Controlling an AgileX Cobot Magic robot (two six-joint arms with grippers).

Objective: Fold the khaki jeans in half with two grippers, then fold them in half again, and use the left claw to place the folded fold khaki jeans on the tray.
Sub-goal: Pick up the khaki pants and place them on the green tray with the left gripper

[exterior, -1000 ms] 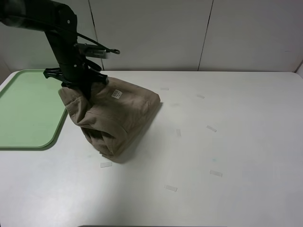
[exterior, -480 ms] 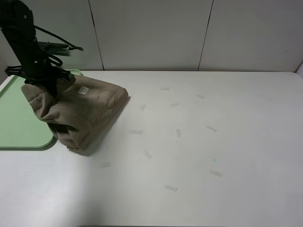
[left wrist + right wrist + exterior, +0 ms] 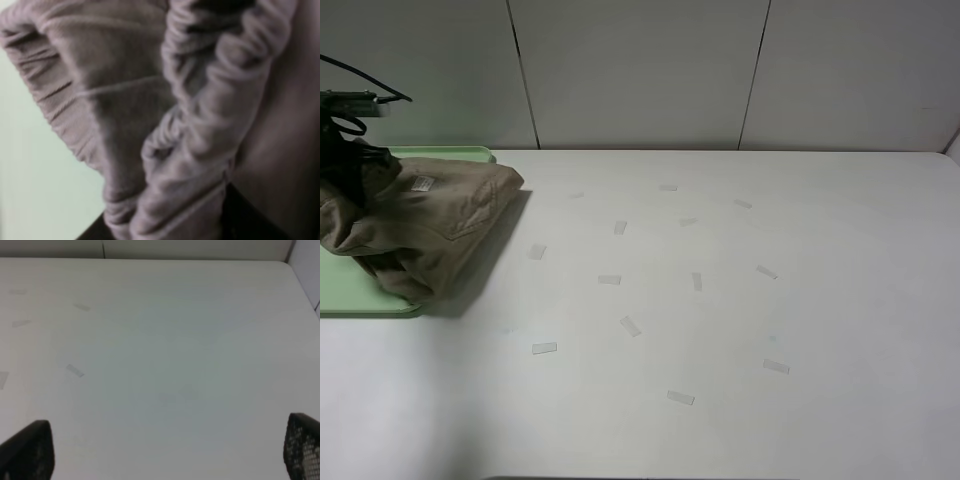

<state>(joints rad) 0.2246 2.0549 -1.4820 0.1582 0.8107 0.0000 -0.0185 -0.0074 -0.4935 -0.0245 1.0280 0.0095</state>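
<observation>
The white worktop (image 3: 740,300) fills most of the exterior high view and carries scattered short strips of clear tape (image 3: 544,348). The pale-green tray (image 3: 350,295) lies at the far left edge of the worktop. The folded khaki jeans (image 3: 420,225) hang bunched partly over the tray, with the right part of the bundle reaching past the tray rim over the worktop. A small white label (image 3: 422,183) shows on the upper face of the bundle. The left claw (image 3: 342,160) sits at the upper left of the bundle, its fingers clamped on the gathered waistband (image 3: 210,115). The right gripper (image 3: 165,450) hovers over bare worktop; its fingers (image 3: 30,450) stand wide apart and hold nothing.
</observation>
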